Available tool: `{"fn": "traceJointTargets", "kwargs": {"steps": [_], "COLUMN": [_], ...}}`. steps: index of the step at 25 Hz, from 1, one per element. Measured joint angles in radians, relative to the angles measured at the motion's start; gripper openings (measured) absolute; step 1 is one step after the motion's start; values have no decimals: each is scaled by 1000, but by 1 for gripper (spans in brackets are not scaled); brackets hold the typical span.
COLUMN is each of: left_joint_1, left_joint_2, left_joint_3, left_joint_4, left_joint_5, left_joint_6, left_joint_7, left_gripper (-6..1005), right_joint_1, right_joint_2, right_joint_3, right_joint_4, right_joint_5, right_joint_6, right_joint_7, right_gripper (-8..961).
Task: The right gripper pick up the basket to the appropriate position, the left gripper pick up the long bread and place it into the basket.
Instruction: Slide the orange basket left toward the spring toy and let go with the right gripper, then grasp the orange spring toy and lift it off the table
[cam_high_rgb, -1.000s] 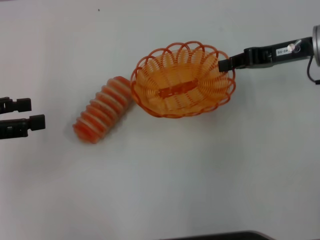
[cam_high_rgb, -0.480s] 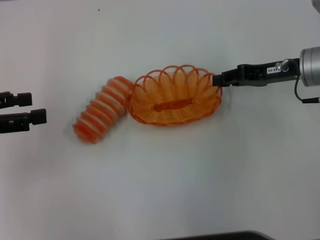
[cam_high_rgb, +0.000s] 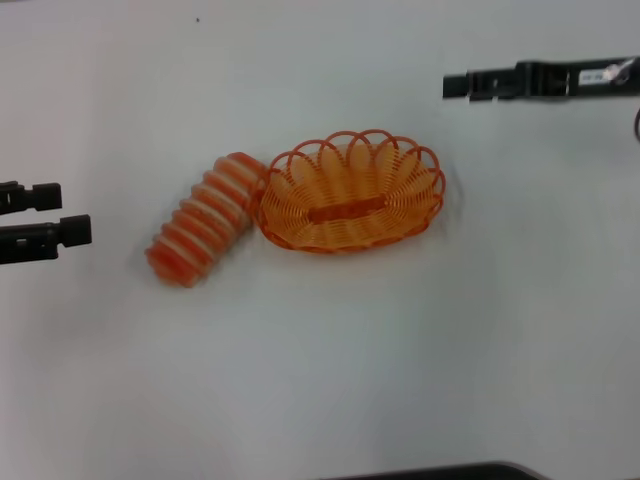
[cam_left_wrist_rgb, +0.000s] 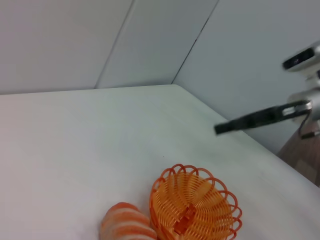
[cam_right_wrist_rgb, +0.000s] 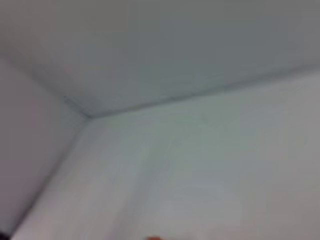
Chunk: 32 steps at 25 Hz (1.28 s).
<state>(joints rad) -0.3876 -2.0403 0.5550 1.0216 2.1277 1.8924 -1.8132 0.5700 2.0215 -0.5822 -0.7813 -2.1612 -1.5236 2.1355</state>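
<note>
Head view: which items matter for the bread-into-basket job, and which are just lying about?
Job items:
- basket, flat on the table, touching the bread's end
- long bread, lying beside it
- left gripper, open, at the left edge
- right gripper, far side, clear of the basket

Lying about:
- nothing; only the white table

Left gripper open at left edge; right gripper raised, far right.

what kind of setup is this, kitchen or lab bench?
Most likely a lab test bench, not a kitchen. A bare white table meets plain pale walls, and the only props are a toy long bread and an orange wire basket, with two robot grippers, left and right.
</note>
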Motion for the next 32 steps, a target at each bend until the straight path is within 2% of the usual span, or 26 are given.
{"fn": "traceJointTargets", "kwargs": {"steps": [3, 5, 10, 15, 19, 21, 22, 24, 25, 27, 32], "left_joint_1": [1, 2, 1, -5, -9, -13, -15, -18, -18, -15, -19], "left_joint_2": [-2, -5, -17, -39, -80, -114, -122, -128, -128, -129, -127], "left_joint_3": [0, 0, 0, 26, 113, 174, 212, 306, 306, 442, 545], "left_joint_4": [1, 3, 8, 51, 148, 216, 235, 246, 246, 225, 190], "left_joint_5": [0, -3, -7, 4, 46, 90, 107, 123, 123, 123, 123], "left_joint_6": [-1, -1, -13, -94, -161, -200, -225, -284, -284, -392, -496], "left_joint_7": [-1, -1, -16, -138, -236, -275, -295, -338, -338, -363, -364], "left_gripper": [841, 841, 841, 841, 840, 840, 840, 840, 840, 840, 840], "right_joint_1": [-11, -13, -17, -17, -17, -16, -15, -13, -11, -9, -6], "right_joint_2": [0, 6, 17, 39, 45, 46, 48, 51, 51, 53, 58], "right_joint_3": [-5, -27, -96, -113, -111, -108, -107, -108, -108, -106, -105], "right_joint_4": [-92, -136, -208, -265, -269, -267, -266, -268, -270, -270, -276], "right_joint_5": [59, 40, -60, -179, -199, -199, -199, -199, -199, -200, -195], "right_joint_6": [-144, -219, -310, -267, -200, -177, -169, -156, -152, -148, -136], "right_joint_7": [-158, -277, -465, -490, -486, -486, -484, -478, -476, -475, -461], "right_gripper": [626, 726, 776, 776, 776, 776, 776, 776, 776, 776, 776]}}
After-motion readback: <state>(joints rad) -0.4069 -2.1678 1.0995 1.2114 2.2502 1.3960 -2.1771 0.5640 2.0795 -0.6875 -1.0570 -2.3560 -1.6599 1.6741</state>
